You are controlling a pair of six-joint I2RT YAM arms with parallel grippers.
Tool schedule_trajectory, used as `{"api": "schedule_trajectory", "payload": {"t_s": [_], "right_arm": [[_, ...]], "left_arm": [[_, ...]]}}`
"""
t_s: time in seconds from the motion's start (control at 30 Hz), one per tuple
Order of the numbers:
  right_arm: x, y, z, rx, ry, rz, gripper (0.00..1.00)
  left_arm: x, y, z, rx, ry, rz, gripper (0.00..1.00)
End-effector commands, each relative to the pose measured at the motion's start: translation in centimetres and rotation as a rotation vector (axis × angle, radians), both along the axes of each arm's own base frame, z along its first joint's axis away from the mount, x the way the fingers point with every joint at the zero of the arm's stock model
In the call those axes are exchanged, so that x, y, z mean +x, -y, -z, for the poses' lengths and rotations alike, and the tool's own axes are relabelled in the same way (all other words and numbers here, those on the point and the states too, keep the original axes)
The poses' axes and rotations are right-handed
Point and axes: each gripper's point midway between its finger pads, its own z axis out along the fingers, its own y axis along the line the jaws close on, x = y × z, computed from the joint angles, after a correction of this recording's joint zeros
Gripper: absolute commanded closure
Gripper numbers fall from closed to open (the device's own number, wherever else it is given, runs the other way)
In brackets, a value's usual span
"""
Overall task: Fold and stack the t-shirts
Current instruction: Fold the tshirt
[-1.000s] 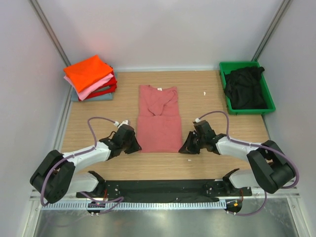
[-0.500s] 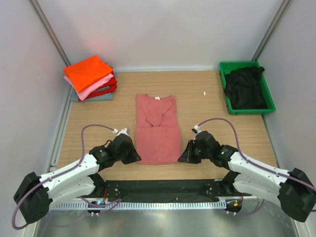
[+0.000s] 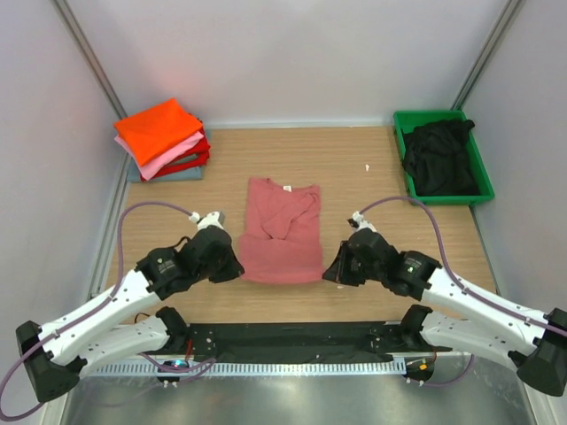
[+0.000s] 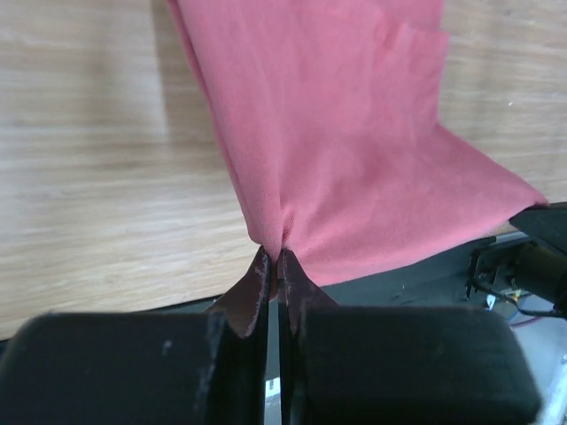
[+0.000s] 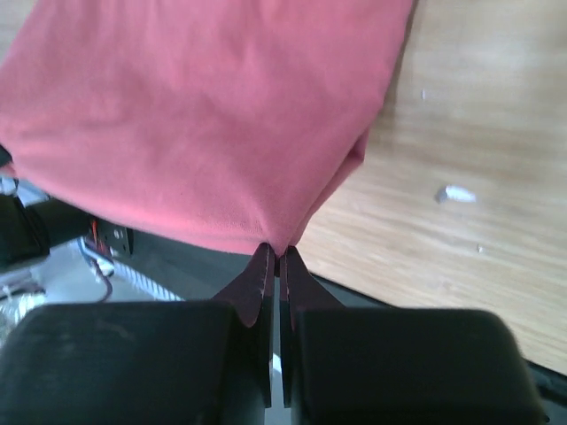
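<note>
Two pinches on one salmon-red shirt (image 3: 282,235), well to the left of the green bin (image 3: 447,200) and nearer the arm bases than the bin. Left gripper (image 3: 236,269): jaws pressed flat together on the shirt's near-left corner, cloth gathered to a point right at the fingertips (plainest in the left wrist view). Right gripper (image 3: 331,274): closed just as tight, nipping the near-right corner on the side towards the bin. Near edge raised off the wooden table (image 3: 372,190) and sagging a little between the two grips; collar end down flat on the wood, with creased folds across the upper half.

Heaped inside the bin, spilling up to its rim: a black shirt (image 3: 438,158). Far across the table from the bin, about level with it and close to the left wall: a stack of folded shirts (image 3: 162,137), orange on top, then pink, then red, grey-blue at the bottom. Just left of the bin, on bare wood, apart from every shirt: a small white speck (image 3: 368,166).
</note>
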Motion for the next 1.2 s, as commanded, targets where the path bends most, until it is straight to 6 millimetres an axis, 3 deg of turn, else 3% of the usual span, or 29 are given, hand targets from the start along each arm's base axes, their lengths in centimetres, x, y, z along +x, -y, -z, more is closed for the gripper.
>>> {"api": "schedule_trajectory", "payload": {"t_s": [0.0, 0.17, 0.43, 0.57, 0.67, 0.7, 0.77, 0.8, 0.83, 0.9, 0.93, 0.97, 1.0, 1.03, 1.07, 1.1, 1.13, 1.17], "right_arm": [[3.4, 0.9, -3.0, -0.127, 0.14, 0.046, 0.99], [8.1, 0.7, -6.2, -0.204, 0.193, 0.078, 0.99], [14.6, 0.9, -7.9, -0.196, 0.209, 0.053, 0.99], [16.8, 0.0, -7.3, -0.206, 0.186, 0.023, 0.99], [18.7, 0.1, -7.9, -0.202, 0.201, 0.032, 0.99], [19.7, 0.4, -7.2, -0.213, 0.182, 0.041, 0.99], [21.6, 0.4, -7.8, -0.204, 0.199, 0.045, 0.99], [22.7, 0.1, -6.1, -0.214, 0.159, 0.037, 0.99], [24.7, 0.6, -7.0, -0.201, 0.18, 0.063, 0.99], [28.7, 0.2, -5.6, -0.192, 0.164, 0.064, 0.99], [30.7, 1.0, -4.5, -0.201, 0.149, 0.093, 0.99], [32.1, 1.3, -3.6, -0.206, 0.125, 0.105, 0.91], [35.0, 0.6, -1.7, -0.197, 0.099, 0.103, 0.45], [36.7, 1.3, -1.0, -0.208, 0.096, 0.127, 0.34], [37.2, 1.8, 0.0, -0.229, 0.052, 0.137, 0.28], [39.1, 1.6, -1.2, -0.213, 0.077, 0.155, 0.23], [39.1, 2.1, 0.3, -0.235, 0.03, 0.17, 0.23], [39.5, 2.1, -0.4, -0.23, 0.049, 0.185, 0.23]], "left_arm": [[1.7, -1.7, -1.5, 0.135, 0.052, -0.018, 0.98], [5.5, -0.5, -3.5, 0.155, 0.049, -0.007, 0.99], [12.2, -0.4, -5.6, 0.127, 0.036, -0.037, 0.99], [14.7, 0.1, -4.8, 0.149, 0.004, -0.022, 0.99], [16.8, 0.4, -4.6, 0.143, -0.003, -0.017, 0.99], [17.9, 0.3, -5.0, 0.129, 0.003, -0.023, 0.99], [19.7, 0.0, -4.8, 0.13, -0.001, -0.039, 0.99], [21.4, 0.2, -4.1, 0.119, -0.025, -0.03, 0.99], [22.3, 0.0, -3.8, 0.12, -0.042, -0.035, 0.99], [25.6, 0.0, -2.0, 0.106, -0.081, -0.03, 0.99], [27.0, 0.2, -1.0, 0.102, -0.087, -0.017, 0.93], [29.2, 0.8, -1.9, 0.077, -0.056, -0.003, 0.88], [30.9, 0.3, 2.6, 0.092, -0.154, -0.003, 0.79], [30.5, 0.1, 3.7, 0.09, -0.244, 0.001, 0.55], [33.1, 0.5, 1.6, 0.051, -0.194, 0.003, 0.49], [33.9, 0.3, 2.5, 0.035, -0.217, 0.006, 0.46], [34.3, 0.7, 3.6, 0.022, -0.243, 0.02, 0.42], [35.3, 1.1, 2.2, 0.009, -0.197, 0.029, 0.41]]}}
